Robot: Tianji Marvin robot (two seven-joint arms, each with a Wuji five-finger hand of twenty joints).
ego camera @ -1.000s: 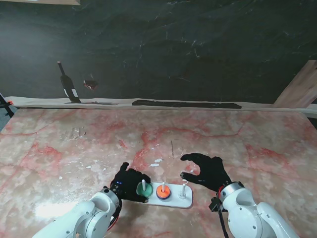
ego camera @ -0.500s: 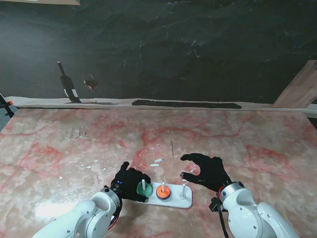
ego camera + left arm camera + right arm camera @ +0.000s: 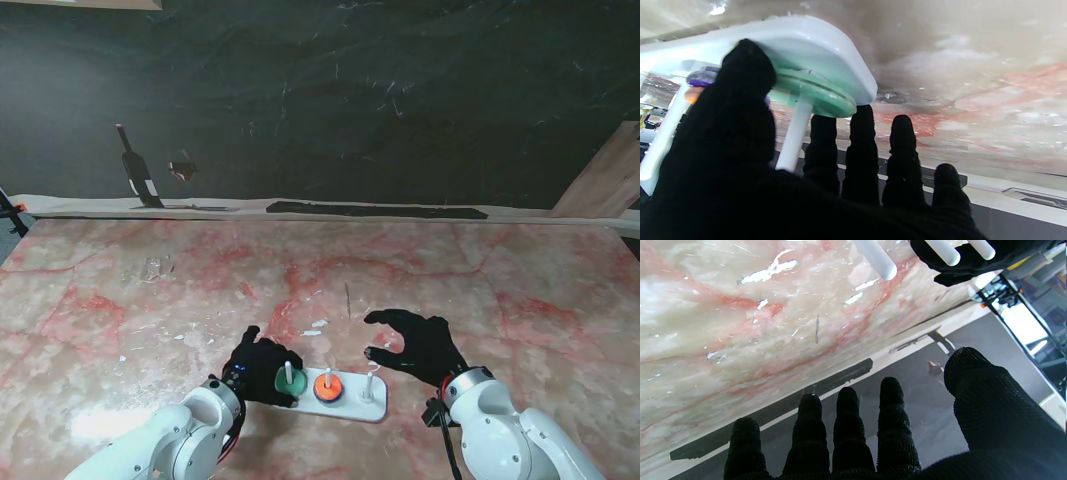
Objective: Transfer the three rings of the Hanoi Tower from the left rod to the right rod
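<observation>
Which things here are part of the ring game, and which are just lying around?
Part of the game:
- white base with three rods
- green ring on the left rod
- orange ring on the middle rod
- bare right rod
- left hand at the green ring
- right hand, open

Just lying around:
- white flecks on the marble table
- dark strip along the far edge

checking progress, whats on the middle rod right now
The middle rod carries an orange ring with a darker purple edge showing beneath it, seemingly a second ring. The stand view is too small to confirm this, and the left hand covers most of that rod in the left wrist view.
</observation>
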